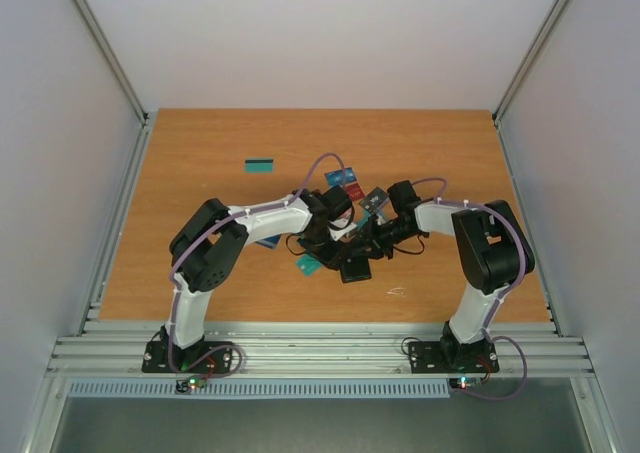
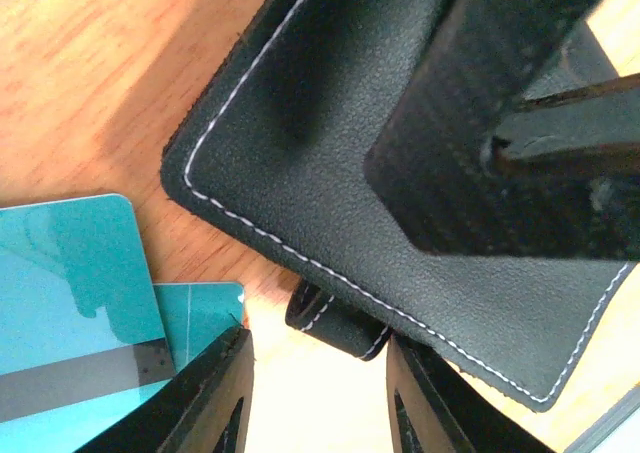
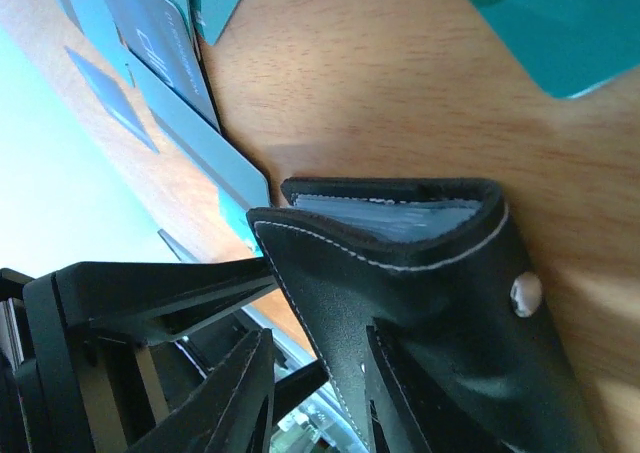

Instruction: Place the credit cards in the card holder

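Observation:
The black card holder [image 2: 320, 153] with white stitching lies folded on the wooden table at the middle, where both arms meet. Clear plastic sleeves [image 3: 390, 216] show inside its fold, beside a metal snap [image 3: 525, 293]. My left gripper [image 2: 318, 348] is open, with the holder's small strap loop [image 2: 335, 321] just ahead of its fingertips and a gap on each side. My right gripper [image 3: 318, 338] is open around the holder's flap edge: one finger lies against the leather, the other stands clear of it. Two teal credit cards [image 2: 70, 293] lie just left of my left gripper.
More cards lie around the arms: a teal one with a black stripe [image 1: 260, 165] at the back left, red and blue ones [image 1: 345, 183] behind the grippers, a grey one [image 1: 375, 201] and a teal one [image 1: 307, 265]. Grey-blue cards [image 3: 170, 43] lie close to the holder.

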Available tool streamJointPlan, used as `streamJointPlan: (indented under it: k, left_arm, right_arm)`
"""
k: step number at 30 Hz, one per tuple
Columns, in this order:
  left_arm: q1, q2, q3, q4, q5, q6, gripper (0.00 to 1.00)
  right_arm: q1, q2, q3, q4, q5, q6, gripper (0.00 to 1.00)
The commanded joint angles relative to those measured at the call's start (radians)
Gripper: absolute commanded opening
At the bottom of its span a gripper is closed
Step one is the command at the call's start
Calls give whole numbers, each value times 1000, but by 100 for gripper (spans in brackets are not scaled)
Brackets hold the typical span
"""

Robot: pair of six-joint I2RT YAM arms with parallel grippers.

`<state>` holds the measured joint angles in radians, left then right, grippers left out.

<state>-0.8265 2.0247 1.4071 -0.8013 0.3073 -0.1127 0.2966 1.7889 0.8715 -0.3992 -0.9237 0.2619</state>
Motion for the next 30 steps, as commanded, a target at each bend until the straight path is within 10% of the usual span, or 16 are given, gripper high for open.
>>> streamJointPlan:
  k: [1, 15, 23, 30]
  left_arm:
    - [0, 42, 14, 74, -54, -2, 36]
    - [0, -35, -158, 387, 28, -33, 32]
    - [0, -8, -155, 399, -75, -66, 6]
    - [21, -90, -224, 371, -121, -163, 3]
  right_arm:
    - [19, 46, 6, -48, 16, -61, 28]
    - [19, 84, -48, -116, 52, -136, 24]
    - [19, 80, -75, -181, 81, -190, 23]
    - [19, 91, -117, -215, 143, -241, 23]
